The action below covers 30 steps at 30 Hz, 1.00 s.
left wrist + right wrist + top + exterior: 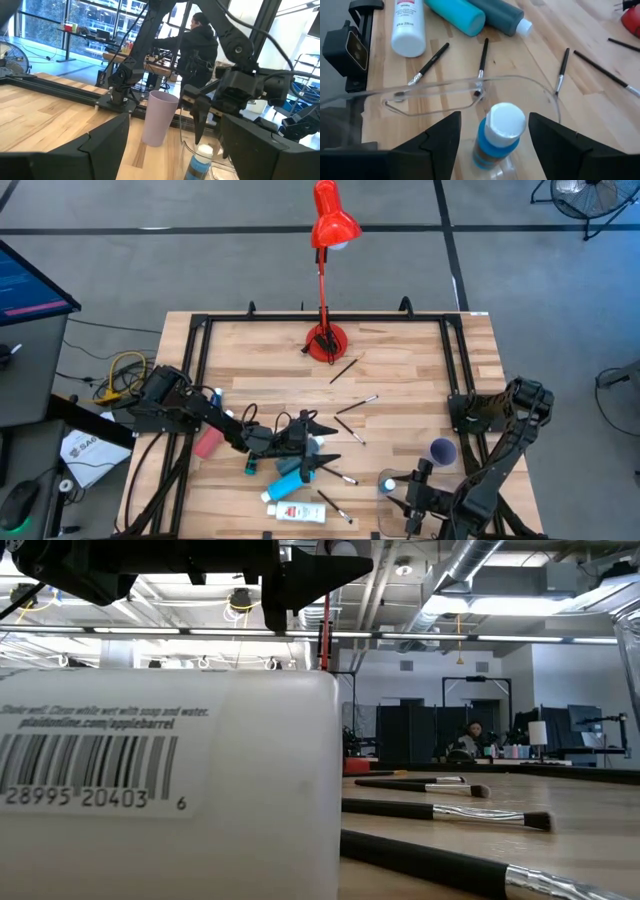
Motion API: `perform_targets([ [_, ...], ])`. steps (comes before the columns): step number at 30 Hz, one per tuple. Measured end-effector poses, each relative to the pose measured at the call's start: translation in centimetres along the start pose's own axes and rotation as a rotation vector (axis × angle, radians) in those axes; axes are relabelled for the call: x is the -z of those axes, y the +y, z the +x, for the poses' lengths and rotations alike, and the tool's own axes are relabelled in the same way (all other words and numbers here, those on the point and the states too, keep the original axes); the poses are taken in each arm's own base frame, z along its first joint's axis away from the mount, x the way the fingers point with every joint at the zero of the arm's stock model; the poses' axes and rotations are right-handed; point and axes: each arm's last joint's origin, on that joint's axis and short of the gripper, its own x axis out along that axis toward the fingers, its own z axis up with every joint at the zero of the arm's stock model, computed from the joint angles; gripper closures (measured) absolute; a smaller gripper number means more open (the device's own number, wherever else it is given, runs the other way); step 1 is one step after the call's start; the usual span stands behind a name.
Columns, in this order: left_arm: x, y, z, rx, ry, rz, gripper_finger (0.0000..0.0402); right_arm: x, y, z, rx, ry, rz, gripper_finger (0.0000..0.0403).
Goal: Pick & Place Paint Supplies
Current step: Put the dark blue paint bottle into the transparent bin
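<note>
Paint supplies are seen in the high view scattered over the near half of the table (400,380): a white bottle (296,511) at the front edge, a teal bottle (290,483) beside it, a pink bottle (208,443) farther left, and thin brushes (356,406) spread toward the red lamp (325,280). The left gripper (325,448) is held over the cluster of bottles, its fingers spread and empty. In the low view, the white bottle fills the foreground and several brushes (445,812) lie flat beyond it. In the left wrist view, a lilac cup (159,118) is seen standing just beside the clear tray (200,152). In the right wrist view, a blue bottle (501,134) is shown upright inside the tray, between the parted fingers of the right gripper (494,132), which appear clear of it. The step in hand is judged to be the release of this bottle; next, a straight lift is called for, so the bottle is not tipped.
</note>
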Motion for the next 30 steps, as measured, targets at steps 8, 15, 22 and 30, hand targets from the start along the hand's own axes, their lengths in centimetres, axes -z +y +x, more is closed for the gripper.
perform_targets([
  [8, 0.0, 0.0, 0.0, 0.000, 0.002, 0.002, 0.0106, -1.8, 0.3, -1.2, 0.020, 0.003, -0.054, 0.0183],
  [15, 0.1, -0.2, 0.0, 0.080, 0.017, 0.022, 0.0106, -3.8, 1.3, -2.1, -0.020, -0.014, -0.199, 0.0190],
  [22, 0.0, -0.4, 0.0, 0.123, 0.013, 0.017, 0.0106, -6.5, 2.0, -2.5, -0.038, -0.040, -0.345, 0.0190],
  [30, 0.0, -0.4, 0.0, 0.123, 0.013, 0.014, 0.0106, -7.7, 1.7, -1.5, -0.011, -0.037, -0.317, 0.0193],
])
